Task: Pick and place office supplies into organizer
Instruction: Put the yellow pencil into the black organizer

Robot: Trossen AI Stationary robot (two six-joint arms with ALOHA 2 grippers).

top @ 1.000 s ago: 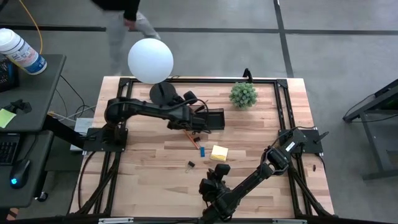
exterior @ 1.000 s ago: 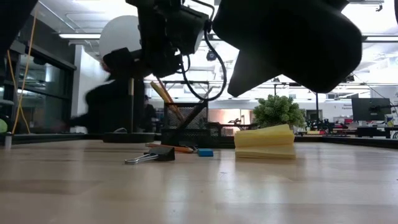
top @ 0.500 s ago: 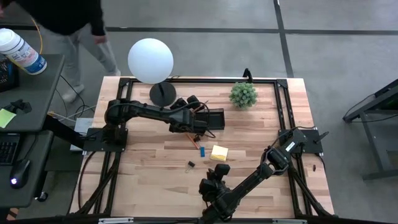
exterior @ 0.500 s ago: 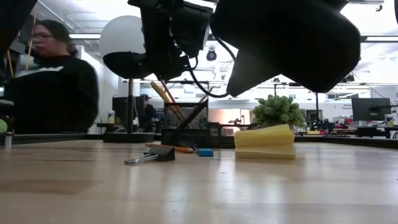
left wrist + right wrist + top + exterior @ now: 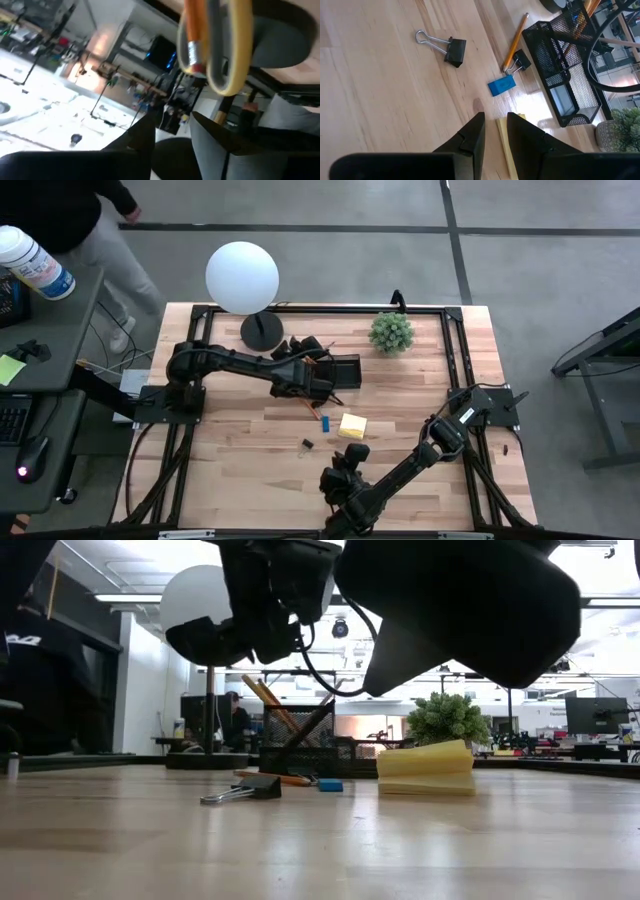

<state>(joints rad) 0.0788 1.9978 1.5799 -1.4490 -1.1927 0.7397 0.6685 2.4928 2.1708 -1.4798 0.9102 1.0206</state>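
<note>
Nearby, black wire-mesh organizer [image 5: 570,75] stands on pale plank table [image 5: 380,100].

The wooden table [image 5: 240,450] carries the organizer [image 5: 340,371], sticky pad [image 5: 352,426], eraser [image 5: 325,421], clip [image 5: 307,444], lamp [image 5: 243,278] and plant [image 5: 391,332]

The black mesh organizer [image 5: 568,75] stood near the surface's far edge, with an orange pencil [image 5: 262,695] and a dark pen leaning out of its taller section. In front of it, toward the middle of the surface, another orange pencil [image 5: 515,41] lay flat beside a small black clip [image 5: 521,61] and a blue eraser [image 5: 502,85]. The yellow sticky-note pad [image 5: 352,426] lay just beside the eraser. A larger black binder clip [image 5: 445,46] lay apart, nearer the front edge.
</note>
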